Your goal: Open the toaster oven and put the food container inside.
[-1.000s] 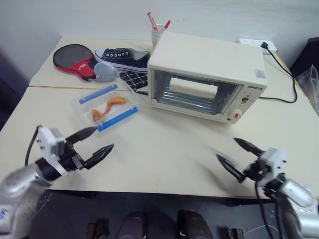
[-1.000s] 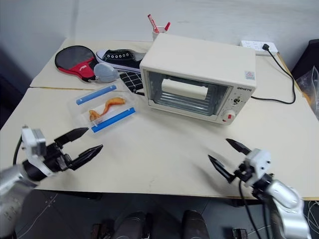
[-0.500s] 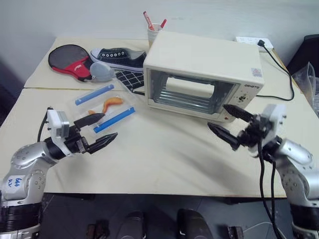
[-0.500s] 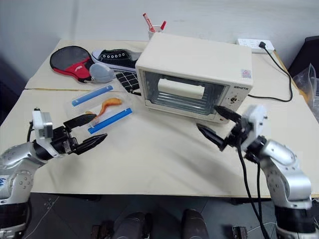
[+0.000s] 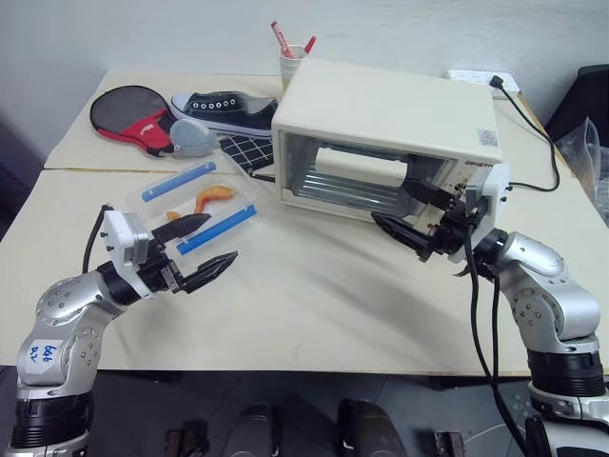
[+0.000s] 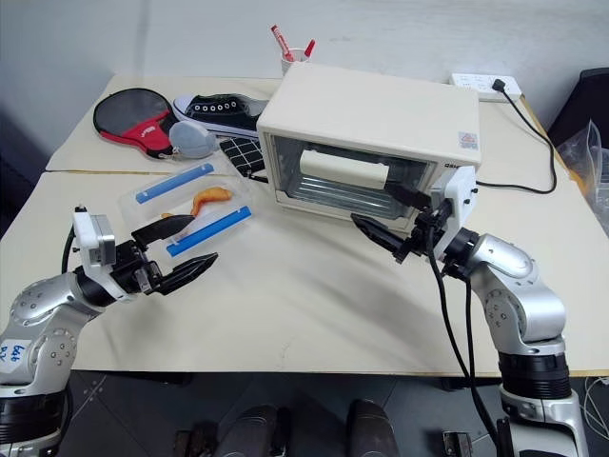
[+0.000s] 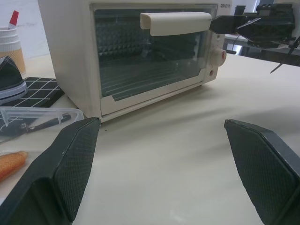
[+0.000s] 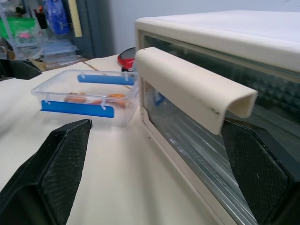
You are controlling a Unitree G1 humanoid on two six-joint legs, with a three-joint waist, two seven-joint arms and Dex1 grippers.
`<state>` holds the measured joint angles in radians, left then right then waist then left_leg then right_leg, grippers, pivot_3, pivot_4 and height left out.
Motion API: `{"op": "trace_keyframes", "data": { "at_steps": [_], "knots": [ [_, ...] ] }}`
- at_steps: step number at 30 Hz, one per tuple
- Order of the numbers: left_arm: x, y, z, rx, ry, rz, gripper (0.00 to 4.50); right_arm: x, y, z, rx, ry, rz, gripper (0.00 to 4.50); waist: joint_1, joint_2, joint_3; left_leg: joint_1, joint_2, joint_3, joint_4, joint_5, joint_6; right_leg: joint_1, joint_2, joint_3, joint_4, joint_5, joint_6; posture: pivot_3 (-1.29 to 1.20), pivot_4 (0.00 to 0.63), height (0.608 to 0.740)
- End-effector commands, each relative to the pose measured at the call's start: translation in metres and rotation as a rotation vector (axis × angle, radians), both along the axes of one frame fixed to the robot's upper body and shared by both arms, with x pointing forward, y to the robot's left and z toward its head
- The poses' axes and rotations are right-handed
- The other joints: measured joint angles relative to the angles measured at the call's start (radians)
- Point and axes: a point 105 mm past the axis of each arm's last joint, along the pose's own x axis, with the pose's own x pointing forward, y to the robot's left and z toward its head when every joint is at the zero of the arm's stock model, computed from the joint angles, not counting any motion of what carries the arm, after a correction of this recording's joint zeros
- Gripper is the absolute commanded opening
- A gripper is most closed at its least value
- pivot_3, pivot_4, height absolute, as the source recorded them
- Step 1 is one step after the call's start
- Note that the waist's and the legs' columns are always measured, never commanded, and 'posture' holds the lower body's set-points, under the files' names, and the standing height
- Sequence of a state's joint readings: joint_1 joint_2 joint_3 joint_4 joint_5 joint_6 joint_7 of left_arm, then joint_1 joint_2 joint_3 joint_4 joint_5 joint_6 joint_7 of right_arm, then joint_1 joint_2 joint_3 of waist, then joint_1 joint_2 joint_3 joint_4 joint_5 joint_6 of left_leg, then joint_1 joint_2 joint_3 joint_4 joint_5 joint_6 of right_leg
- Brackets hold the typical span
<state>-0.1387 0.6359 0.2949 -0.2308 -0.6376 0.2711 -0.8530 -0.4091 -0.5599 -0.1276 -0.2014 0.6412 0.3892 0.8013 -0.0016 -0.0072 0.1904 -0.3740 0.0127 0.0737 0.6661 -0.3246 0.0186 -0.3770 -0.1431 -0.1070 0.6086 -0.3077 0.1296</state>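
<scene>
A: Since a second ago the right pincer (image 6: 390, 221) has risen from the near edge of the desk (image 6: 314, 314) and come up to the front of the toaster oven (image 6: 371, 143). Its jaws are wide apart and hold nothing, one finger beside the right end of the bar handle (image 6: 344, 170).

B: And the left pincer (image 6: 181, 252)?

A: It has moved only a little toward the middle. It is also wide open and empty, just in front of the food container (image 6: 186, 203), not touching it.

B: So what does it mean for the task?

A: The glass door is still closed, so I think the opening is the step in hand, and the container waits on the desk, left of the oven.

B: Is there room for the door?

A: Yes, the desk in front of the oven is bare. The container lies beside this area, near the shoe (image 6: 224, 110) and paddle (image 6: 133, 114)
</scene>
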Motion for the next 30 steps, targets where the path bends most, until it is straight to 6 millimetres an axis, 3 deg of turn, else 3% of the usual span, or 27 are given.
{"op": "trace_keyframes", "data": {
  "at_steps": [1, 10, 17, 24, 25, 30],
  "knots": [
    [-0.003, -0.004, 0.011, -0.016, -0.04, -0.006, 4.5, -0.021, 0.013, 0.009, -0.051, -0.116, 0.11, 4.48, 0.0, 0.0, 0.0, 0.0, 0.0, 0.0, 0.0, 0.0, 0.0, 0.0, 0.0, 0.0, 0.0, 0.0, 0.0, 0.0, 0.15, 0.74],
    [0.009, 0.009, 0.032, -0.026, -0.044, -0.029, 4.5, -0.042, -0.001, -0.038, -0.308, -0.111, 0.169, 4.48, 0.002, 0.0, 0.0, 0.0, 0.0, 0.0, 0.0, 0.0, 0.0, 0.0, 0.001, 0.0, 0.0, 0.0, 0.0, 0.0, 0.15, 0.74],
    [0.048, -0.016, 0.055, 0.013, -0.087, -0.096, 2.45, -0.047, -0.007, -0.054, -0.346, -0.113, 0.156, 4.5, 0.01, 0.0, 0.0, 0.0, -0.001, 0.0, 0.001, 0.0, 0.0, 0.001, 0.001, 0.0, 0.0, 0.0, 0.0, 0.0, 0.15, 0.74],
    [0.086, -0.054, 0.052, 0.04, -0.129, -0.101, 0.25, -0.047, -0.011, -0.058, -0.356, -0.126, 0.125, 4.5, 0.019, -0.001, 0.0, 0.0, -0.002, 0.001, 0.002, 0.0, 0.0, 0.001, 0.003, 0.0, 0.0, 0.0, 0.0, 0.0, 0.15, 0.74],
    [0.086, -0.059, 0.049, 0.051, -0.122, -0.123, 0.06, -0.047, -0.011, -0.058, -0.356, -0.127, 0.118, 4.5, 0.019, -0.001, 0.0, 0.0, -0.002, 0.002, 0.002, 0.0, 0.0, 0.0, 0.003, 0.0, 0.0, 0.0, 0.0, 0.0, 0.15, 0.74],
    [0.081, -0.083, 0.023, 0.137, -0.091, -0.221, 0.06, -0.054, -0.027, -0.058, -0.324, -0.112, 0.014, 4.5, 0.025, -0.001, 0.0, 0.0, -0.001, 0.003, 0.002, 0.0, -0.001, 0.0, 0.005, 0.0, 0.0, 0.0, 0.0, 0.0, 0.15, 0.74]
  ]
}}
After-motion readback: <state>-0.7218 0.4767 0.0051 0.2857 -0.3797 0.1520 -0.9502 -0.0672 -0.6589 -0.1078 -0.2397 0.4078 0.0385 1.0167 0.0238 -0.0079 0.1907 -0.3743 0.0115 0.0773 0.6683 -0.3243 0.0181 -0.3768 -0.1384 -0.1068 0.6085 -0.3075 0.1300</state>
